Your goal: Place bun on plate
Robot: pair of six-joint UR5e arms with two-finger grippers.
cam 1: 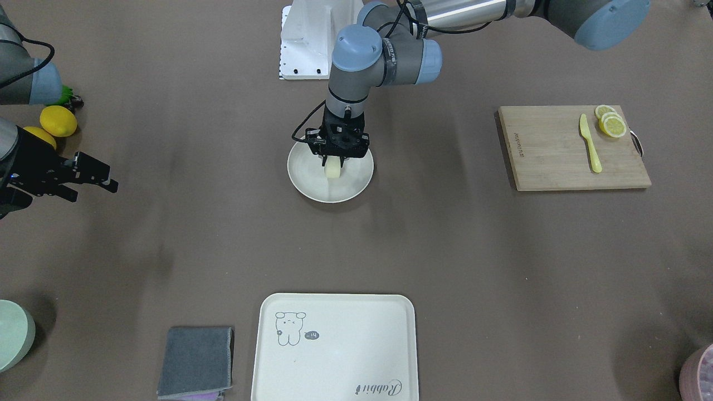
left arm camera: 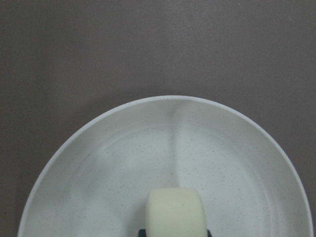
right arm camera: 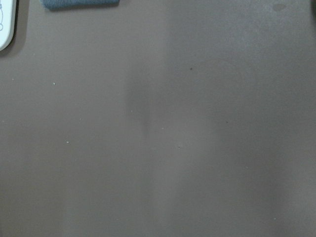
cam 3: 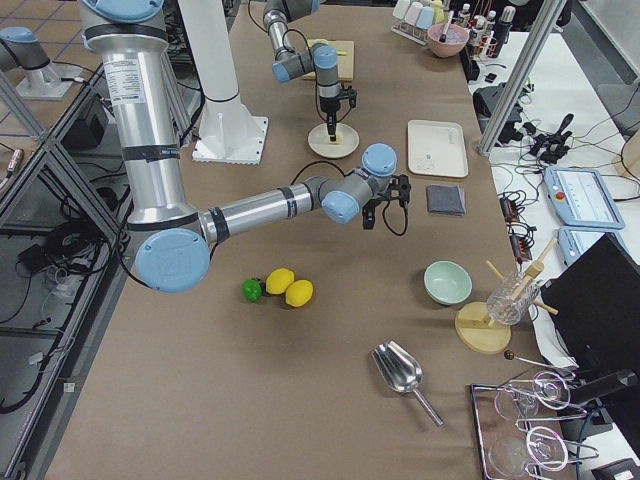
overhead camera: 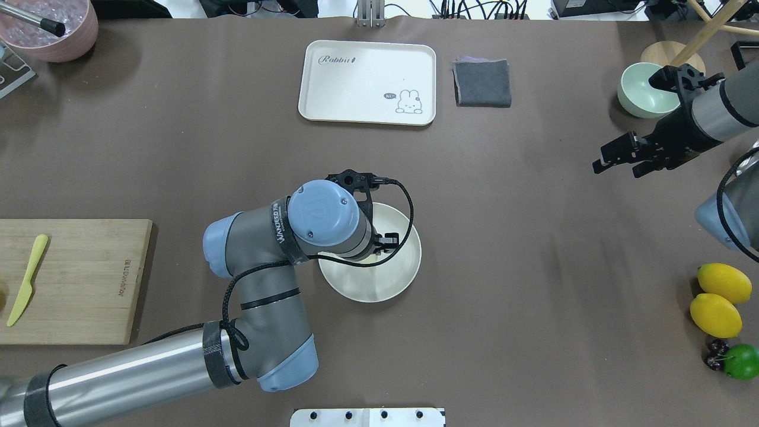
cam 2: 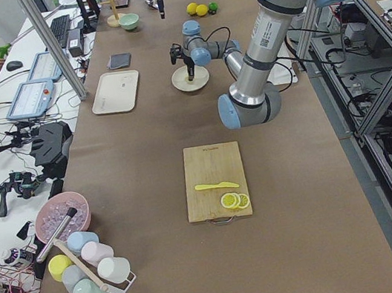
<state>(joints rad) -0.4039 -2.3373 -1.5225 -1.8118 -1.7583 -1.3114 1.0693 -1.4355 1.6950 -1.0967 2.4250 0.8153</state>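
Observation:
The round cream-white plate [cam 1: 312, 191] [overhead camera: 379, 290] lies mid-table. My left gripper [cam 1: 333, 162] points straight down over it, opening around the small pale bun [cam 1: 332, 169]. In the left wrist view the bun [left arm camera: 175, 212] shows between the dark fingertips at the bottom edge, low over the plate [left arm camera: 98, 173]; whether it touches the plate I cannot tell. In the overhead view the left wrist hides the bun. My right gripper [cam 1: 94, 192] [overhead camera: 615, 169] hovers far off to the robot's right, open and holding nothing.
A rabbit tray [cam 1: 334, 345] and a grey cloth [cam 1: 195, 359] lie at the operators' edge. A cutting board [cam 1: 557, 161] holds a yellow knife and lemon slices. Two lemons [overhead camera: 720, 296] and a green bowl [overhead camera: 643, 89] lie near the right arm. A person sits beside the table.

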